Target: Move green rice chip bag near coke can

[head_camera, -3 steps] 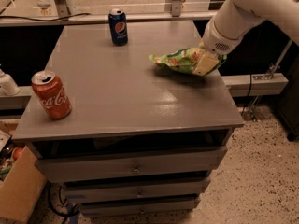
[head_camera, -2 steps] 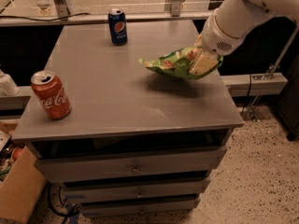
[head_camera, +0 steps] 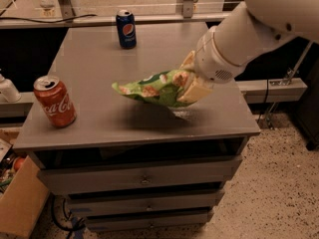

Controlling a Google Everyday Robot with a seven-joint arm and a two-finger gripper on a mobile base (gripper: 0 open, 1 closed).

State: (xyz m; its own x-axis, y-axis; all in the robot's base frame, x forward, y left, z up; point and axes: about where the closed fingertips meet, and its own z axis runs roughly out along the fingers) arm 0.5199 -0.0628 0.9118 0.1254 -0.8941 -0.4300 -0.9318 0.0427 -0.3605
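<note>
Since the earlier frames, the bag (head_camera: 152,88) has travelled leftward and toward the front edge of the tabletop (head_camera: 94,59), carried by the tool (head_camera: 191,83), and the gap to the Coke can (head_camera: 55,101) has narrowed. At far left, a white bottle (head_camera: 7,88) stands off the tabletop, with a cardboard box (head_camera: 20,203) on the floor below it. The Coke can stands upright near the front-left corner. A Pepsi can (head_camera: 126,29) stands upright near the rear edge, well apart from the Coke can. The bag hangs clear of the surface over the front-centre area, roughly level, its free end pointing left toward the Coke can, with its shadow on the tabletop beneath. It is right of the Coke can and mostly right of the Pepsi can, and touches neither. The tool is clamped on the bag's right end, its pale fingers (head_camera: 197,91) pinching the foil. The white arm (head_camera: 234,41) enters from the upper right. Drawers (head_camera: 144,178) sit below the tabletop.
</note>
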